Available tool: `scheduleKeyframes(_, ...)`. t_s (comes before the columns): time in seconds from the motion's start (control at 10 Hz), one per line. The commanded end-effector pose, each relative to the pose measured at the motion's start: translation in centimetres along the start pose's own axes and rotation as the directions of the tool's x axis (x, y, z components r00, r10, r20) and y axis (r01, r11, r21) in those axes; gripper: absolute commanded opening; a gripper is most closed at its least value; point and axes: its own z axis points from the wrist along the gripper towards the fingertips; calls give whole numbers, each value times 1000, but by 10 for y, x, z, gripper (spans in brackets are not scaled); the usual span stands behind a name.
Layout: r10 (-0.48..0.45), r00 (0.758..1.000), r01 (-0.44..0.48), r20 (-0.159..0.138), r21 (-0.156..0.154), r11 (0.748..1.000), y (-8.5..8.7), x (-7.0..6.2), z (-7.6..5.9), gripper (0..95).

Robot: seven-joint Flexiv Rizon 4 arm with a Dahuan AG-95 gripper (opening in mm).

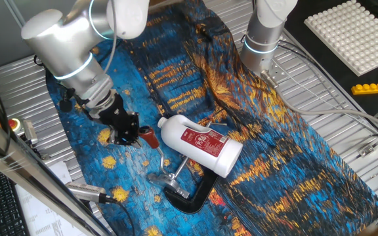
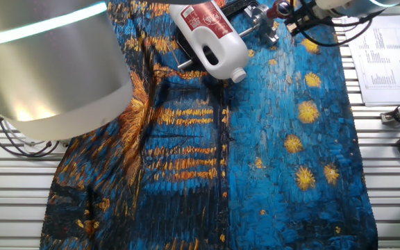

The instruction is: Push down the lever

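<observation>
Dark-red tip of the lever sits right at the gripper — at 3 o'clock of the jaws, touching; jaw gap can't tell. Clamp at 5 o'clock.

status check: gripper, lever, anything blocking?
Gripper at the lever, by its dark-red end; jaw state unclear. Lever not visibly pushed down. White bottle lies across the black clamp and the rod.

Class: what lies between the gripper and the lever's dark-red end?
Nothing: in one fixed view the gripper sits right at the lever's red end, no gap showing.
</observation>
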Motion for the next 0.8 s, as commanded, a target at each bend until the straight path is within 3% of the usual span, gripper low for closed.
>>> scheduleKeyframes(0.1, 1, 1000, -1, -2, 2, 1000, 6, -7, -3, 0)
scheduleKeyframes(0.6, 13, 1000, -13, 21, 10, 1000, 6, -25, -1, 0)
scheduleKeyframes(0.8, 18, 999, -18, 27, 13, 1000, 1, -40, 0, 0)
